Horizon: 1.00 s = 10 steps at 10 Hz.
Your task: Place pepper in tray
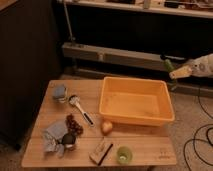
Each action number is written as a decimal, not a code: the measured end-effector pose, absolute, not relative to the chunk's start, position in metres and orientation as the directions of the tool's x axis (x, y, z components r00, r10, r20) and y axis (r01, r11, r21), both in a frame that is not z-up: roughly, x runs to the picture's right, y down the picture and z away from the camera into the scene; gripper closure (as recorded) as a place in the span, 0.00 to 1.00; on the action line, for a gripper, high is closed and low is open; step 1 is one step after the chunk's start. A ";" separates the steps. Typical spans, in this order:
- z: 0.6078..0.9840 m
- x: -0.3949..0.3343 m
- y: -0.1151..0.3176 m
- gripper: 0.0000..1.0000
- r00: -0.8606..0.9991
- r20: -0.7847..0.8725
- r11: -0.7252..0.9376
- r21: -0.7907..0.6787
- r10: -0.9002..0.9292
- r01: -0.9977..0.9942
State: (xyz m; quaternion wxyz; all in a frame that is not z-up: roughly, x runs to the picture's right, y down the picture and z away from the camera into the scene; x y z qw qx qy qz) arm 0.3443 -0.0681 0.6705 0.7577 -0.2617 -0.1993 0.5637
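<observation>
Starting at the near edge of the desk (150, 148), a light green cup (123, 154) stands just beside a small block (101, 150), with a dark round fruit (69, 139) further left and an onion (106, 126) behind the block. None of these lie in the arm's way. Behind them the tray (135, 119) fills the right half of the desk, and its floor shows nothing inside. Farthest back, the gripper (173, 70) hangs in the air past the tray's far right corner, fingers closed on the pepper (168, 64).

The pepper is outside the rim, so letting go here would likely drop it to the floor. A release right over the rolled edge could bounce it off. The way inward and down looks open.
</observation>
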 end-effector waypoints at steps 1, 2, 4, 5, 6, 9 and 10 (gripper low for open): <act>0.671 0.345 -0.067 1.00 0.284 0.006 0.226 -0.621 0.959 -0.751; 0.670 0.345 -0.067 1.00 0.284 0.006 0.226 -0.620 0.959 -0.751; 0.671 0.344 -0.068 1.00 0.286 0.006 0.227 -0.622 0.958 -0.750; 0.671 0.343 -0.069 1.00 0.287 0.007 0.229 -0.622 0.958 -0.749; 0.671 0.344 -0.067 1.00 0.286 0.005 0.227 -0.622 0.958 -0.749; 0.688 0.331 -0.056 1.00 0.320 -0.021 0.236 -0.627 0.947 -0.742; 0.703 0.320 -0.049 1.00 0.341 -0.032 0.246 -0.629 0.939 -0.738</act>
